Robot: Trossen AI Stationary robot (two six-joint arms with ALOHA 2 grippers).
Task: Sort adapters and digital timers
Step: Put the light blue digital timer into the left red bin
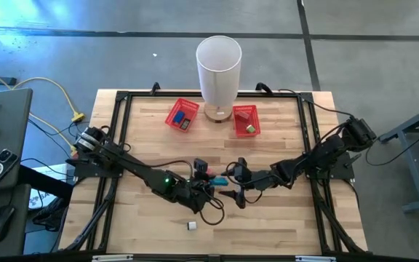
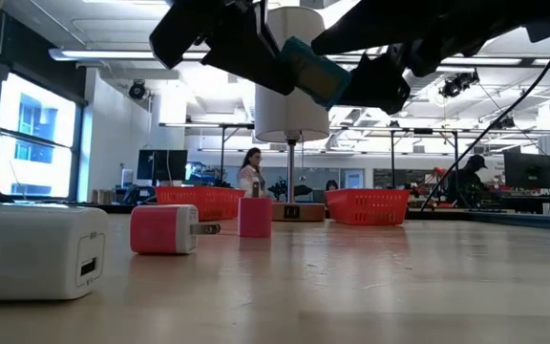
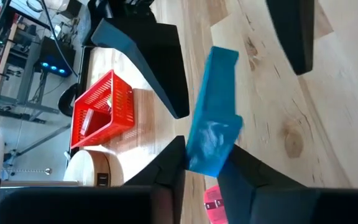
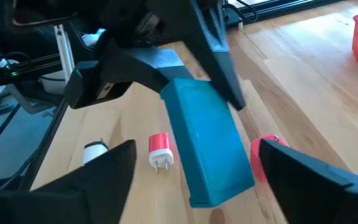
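A blue digital timer (image 4: 207, 143) hangs in the air over the middle of the table (image 1: 282, 218). My left gripper (image 3: 207, 158) is shut on its end nearest the left arm. My right gripper (image 4: 196, 146) comes in from the right and is open. Its two fingers stand on either side of the timer's other end without touching it. In the high view the two grippers meet at the timer (image 1: 220, 180). In the low view the timer (image 2: 313, 72) shows well above the table top. My left gripper pinches the timer's end (image 3: 205, 155) between its two fingers (image 3: 169, 165). The fingers come from the table's left, slanting down. The timer is lifted clear of the table and sticks out from the fingers toward my right gripper.
Two red baskets (image 1: 182, 114) (image 1: 246, 120) stand at the far edge, on either side of a white lamp (image 1: 218, 69). Loose adapters lie on the table: a white one (image 2: 36, 250) near the front, a red one (image 4: 159, 149) and a pink one (image 2: 165, 229) under the grippers.
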